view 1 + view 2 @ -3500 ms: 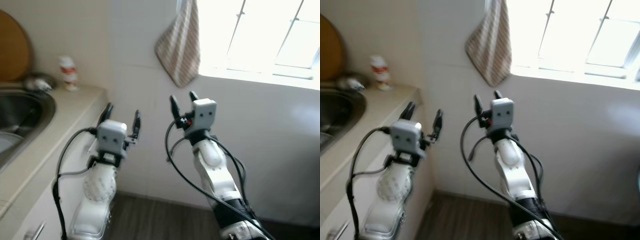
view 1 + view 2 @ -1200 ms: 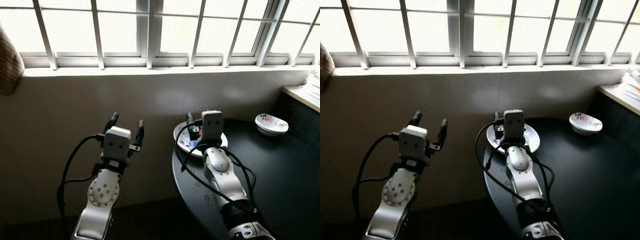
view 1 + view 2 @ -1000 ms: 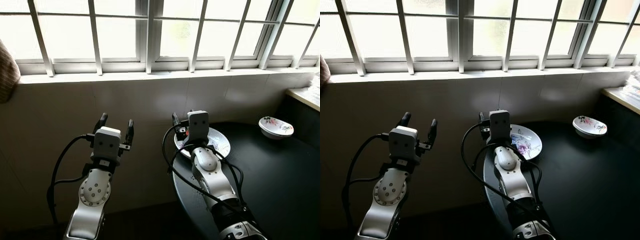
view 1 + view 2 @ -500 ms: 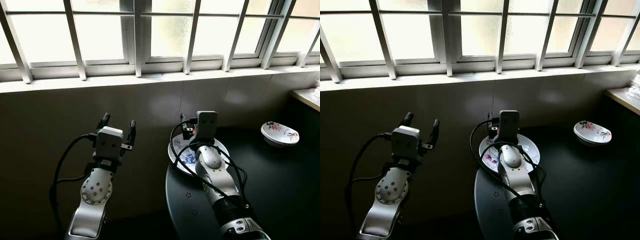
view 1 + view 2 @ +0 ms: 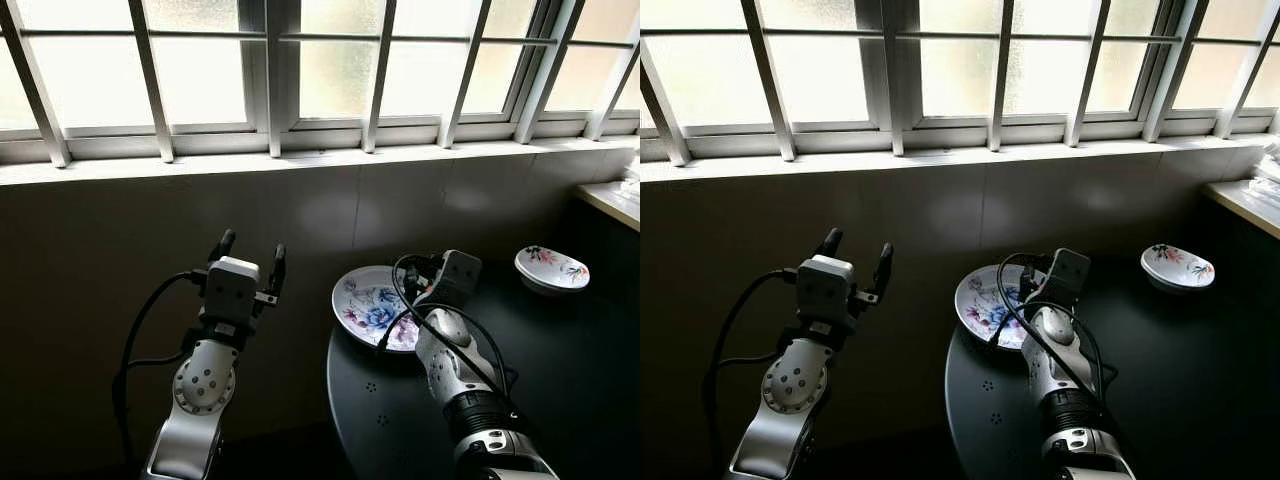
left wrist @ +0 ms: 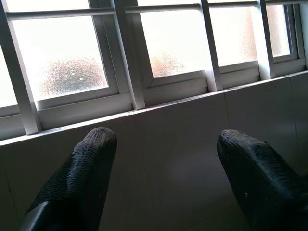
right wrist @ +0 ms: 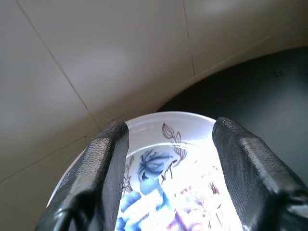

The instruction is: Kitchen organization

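A white plate (image 5: 368, 304) with blue and purple flowers lies near the left edge of a dark round table (image 5: 560, 380). My right gripper (image 5: 421, 279) hovers at the plate's right side and points across it. In the right wrist view that gripper (image 7: 169, 129) is open, its two fingers (image 7: 108, 159) spread over the flowered plate (image 7: 159, 168) with nothing between them. I cannot tell whether they touch the plate. My left gripper (image 5: 252, 245) is raised in the air left of the table, facing the tiled wall. It is open and empty (image 6: 166, 139).
A small flowered bowl (image 5: 552, 268) sits at the table's far right. A tiled wall (image 5: 150, 230) under a barred window (image 5: 300, 70) stands close ahead. A pale counter edge (image 5: 612, 197) shows at the far right. Dark floor lies below my left arm.
My right gripper has swung from in front of the plate to its right side and dropped lower, uncovering the plate. The camera view shifted a little. My left arm has moved too.
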`<state>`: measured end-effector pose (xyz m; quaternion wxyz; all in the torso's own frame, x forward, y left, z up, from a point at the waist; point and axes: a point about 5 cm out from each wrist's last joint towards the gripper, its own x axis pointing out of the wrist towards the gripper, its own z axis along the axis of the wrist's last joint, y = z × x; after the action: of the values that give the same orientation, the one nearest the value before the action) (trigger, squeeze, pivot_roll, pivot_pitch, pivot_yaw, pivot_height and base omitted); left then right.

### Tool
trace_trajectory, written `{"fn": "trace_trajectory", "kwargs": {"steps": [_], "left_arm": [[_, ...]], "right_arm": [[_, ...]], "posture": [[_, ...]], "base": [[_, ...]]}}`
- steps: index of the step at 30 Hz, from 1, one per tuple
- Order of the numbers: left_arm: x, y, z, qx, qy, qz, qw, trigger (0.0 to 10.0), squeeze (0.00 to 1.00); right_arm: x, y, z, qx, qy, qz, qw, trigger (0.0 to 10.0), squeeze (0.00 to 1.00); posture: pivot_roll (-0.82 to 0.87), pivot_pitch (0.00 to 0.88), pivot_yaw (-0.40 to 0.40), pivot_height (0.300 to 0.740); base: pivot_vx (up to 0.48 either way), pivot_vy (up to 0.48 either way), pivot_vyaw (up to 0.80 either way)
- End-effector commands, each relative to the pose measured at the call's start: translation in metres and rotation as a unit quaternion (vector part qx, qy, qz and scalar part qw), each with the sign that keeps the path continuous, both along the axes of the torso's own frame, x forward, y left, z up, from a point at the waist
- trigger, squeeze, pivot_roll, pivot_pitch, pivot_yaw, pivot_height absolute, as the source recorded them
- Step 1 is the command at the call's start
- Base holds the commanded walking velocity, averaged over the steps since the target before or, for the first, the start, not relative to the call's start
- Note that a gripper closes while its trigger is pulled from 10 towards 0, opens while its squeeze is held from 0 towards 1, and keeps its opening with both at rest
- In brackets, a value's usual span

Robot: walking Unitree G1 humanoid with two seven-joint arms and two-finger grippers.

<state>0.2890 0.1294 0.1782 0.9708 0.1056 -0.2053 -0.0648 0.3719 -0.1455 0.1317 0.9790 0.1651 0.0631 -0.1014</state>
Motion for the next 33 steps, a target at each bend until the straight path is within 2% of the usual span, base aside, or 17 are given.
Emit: {"fn": "trace_trajectory", "kwargs": {"steps": [1, 4, 8, 14, 16, 24, 33], "left_arm": [[0.000, -0.001, -0.001, 0.003, 0.003, 0.000, 1.000, 10.0, 0.00], [0.001, 0.000, -0.001, 0.005, 0.004, -0.001, 1.000, 10.0, 0.00], [0.000, 0.000, -0.004, 0.006, 0.008, 0.000, 1.000, 10.0, 0.00], [0.000, -0.001, -0.005, 0.006, 0.012, -0.001, 1.000, 10.0, 0.00], [0.001, -0.001, -0.006, 0.007, 0.013, 0.000, 1.000, 10.0, 0.00], [0.001, 0.000, -0.007, 0.008, 0.015, 0.000, 1.000, 10.0, 0.00], [0.000, 0.000, -0.008, 0.008, 0.016, 0.001, 1.000, 10.0, 0.00]], "right_arm": [[0.002, -0.002, -0.001, 0.016, 0.016, -0.006, 1.000, 10.0, 0.00], [0.000, -0.012, -0.009, 0.013, 0.043, -0.044, 0.998, 10.0, 0.00], [-0.003, -0.026, -0.015, -0.030, 0.068, -0.079, 0.994, 10.0, 0.00], [-0.006, -0.029, -0.026, -0.070, 0.105, -0.075, 0.989, 10.0, 0.00], [-0.008, -0.030, -0.033, -0.065, 0.126, -0.072, 0.987, 10.0, 0.00], [-0.012, -0.027, -0.046, -0.042, 0.158, -0.065, 0.984, 10.0, 0.00], [-0.013, -0.029, -0.049, -0.036, 0.171, -0.074, 0.982, 10.0, 0.00]], "posture": [[0.01, 0.000, -0.034, 0.736], [0.01, 0.000, -0.034, 0.736], [0.01, 0.000, -0.034, 0.736], [0.00, 0.000, -0.035, 0.736], [0.00, 0.000, -0.035, 0.736], [0.00, 0.000, -0.035, 0.736], [0.00, 0.000, -0.038, 0.736]], "base": [[0.000, 0.000, 0.00], [0.000, 0.000, 0.00], [0.000, 0.000, 0.00], [0.000, 0.000, 0.00], [0.000, 0.000, 0.00], [0.000, 0.000, 0.00], [0.000, 0.000, 0.00]]}}
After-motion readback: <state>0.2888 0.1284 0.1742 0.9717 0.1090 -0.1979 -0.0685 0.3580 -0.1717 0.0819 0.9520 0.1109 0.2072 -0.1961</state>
